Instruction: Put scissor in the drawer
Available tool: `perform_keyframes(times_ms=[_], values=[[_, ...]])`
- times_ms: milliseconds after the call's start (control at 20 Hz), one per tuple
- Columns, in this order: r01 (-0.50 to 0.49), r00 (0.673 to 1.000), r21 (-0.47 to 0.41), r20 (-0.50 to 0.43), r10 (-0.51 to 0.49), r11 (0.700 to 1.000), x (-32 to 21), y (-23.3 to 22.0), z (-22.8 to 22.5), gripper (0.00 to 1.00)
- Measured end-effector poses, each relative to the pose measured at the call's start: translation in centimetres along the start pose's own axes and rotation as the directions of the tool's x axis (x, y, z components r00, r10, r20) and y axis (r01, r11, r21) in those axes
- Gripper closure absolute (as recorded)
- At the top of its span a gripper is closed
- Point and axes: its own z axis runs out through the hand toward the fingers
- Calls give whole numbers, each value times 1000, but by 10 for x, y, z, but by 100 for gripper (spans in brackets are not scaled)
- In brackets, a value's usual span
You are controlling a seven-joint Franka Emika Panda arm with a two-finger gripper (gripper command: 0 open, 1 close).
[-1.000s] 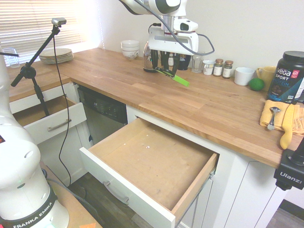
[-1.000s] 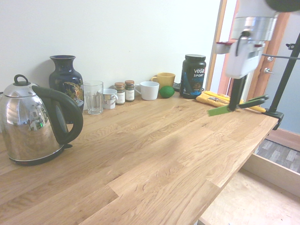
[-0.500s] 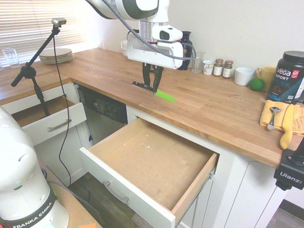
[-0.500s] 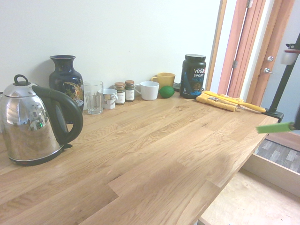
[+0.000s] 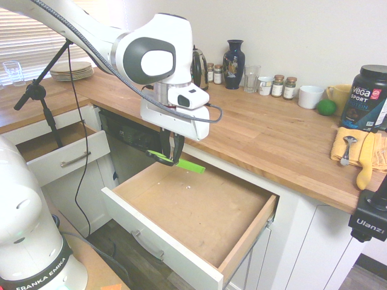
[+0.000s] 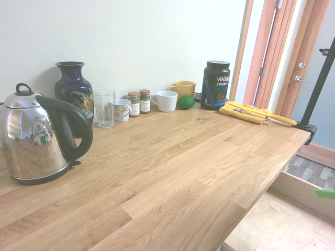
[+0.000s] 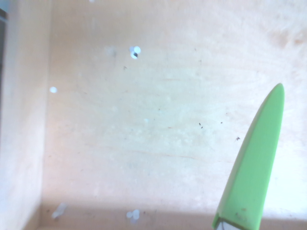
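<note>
The jaws are clamping down on the small scissor with black-and-lime handles and a bright green blade cover (image 5: 178,162), gripping it around the handle end so the green cover is sticking out sideways, roughly level. The white two-finger gripper (image 5: 170,152) is hanging over the back left part of the big wide drawer with the white front, metal bar handle and bare light-wood inside (image 5: 199,208), which is pulled all the way open. So the scissor is up in the air above the drawer floor, not touching the wood as far as I can tell.

The wrist view is showing just the green cover tip (image 7: 253,165) against the pale drawer bottom (image 7: 144,120), with a few tiny white specks lying on it. In the second exterior view only a sliver of green is peeking in at the right edge (image 6: 325,193).

Further out, the butcher-block wooden surface (image 5: 266,133) is carrying a dark blue vase (image 5: 233,56), a shiny kettle (image 6: 36,136), a clear glass (image 6: 104,108) and two white mugs.
</note>
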Motion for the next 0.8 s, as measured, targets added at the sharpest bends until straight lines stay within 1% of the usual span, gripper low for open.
perform_keyframes(times_ms=[150,350,800], values=[[-14,1000,4,-10,14,1000,15,-3,29,100],[-20,1000,-9,1,20,1000,28,-12,71,100],[-25,999,-38,24,26,999,45,-31,120,100]])
